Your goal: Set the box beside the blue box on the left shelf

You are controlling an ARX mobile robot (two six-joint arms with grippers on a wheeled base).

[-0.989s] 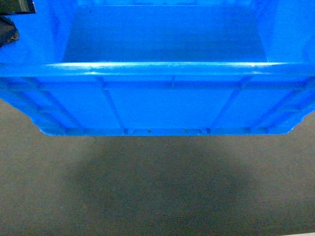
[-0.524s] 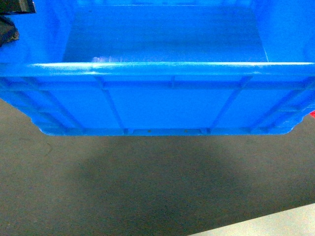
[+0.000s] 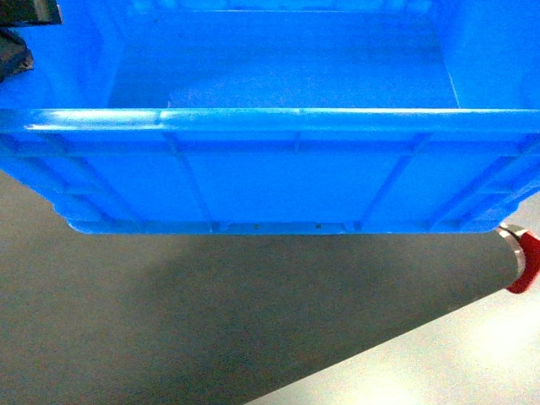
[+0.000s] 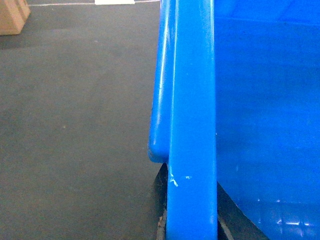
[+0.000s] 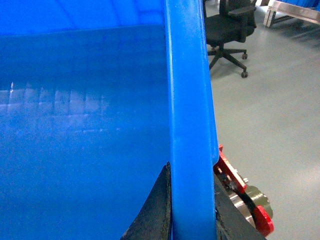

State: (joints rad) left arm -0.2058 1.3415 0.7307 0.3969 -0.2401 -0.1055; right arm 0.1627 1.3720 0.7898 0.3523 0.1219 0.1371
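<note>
The box (image 3: 278, 173) hangs above the floor (image 3: 126, 321), its long side running across the head view and its open top facing up. Only the right wrist view shows an office chair (image 5: 227, 30); only the left one a cardboard carton (image 4: 12, 15). Each end effector, left (image 4: 190, 220) and right (image 5: 192, 215), straddles a side rim, dark fingers clamped on both faces.

the left gripper (image 4: 190, 227) straddles the rim of the box (image 3: 278, 169), one dark finger outside the wall, one inside, clamped on it. the right gripper (image 5: 192, 220) pinches the opposite rim the same way, fingers on both faces.
</note>
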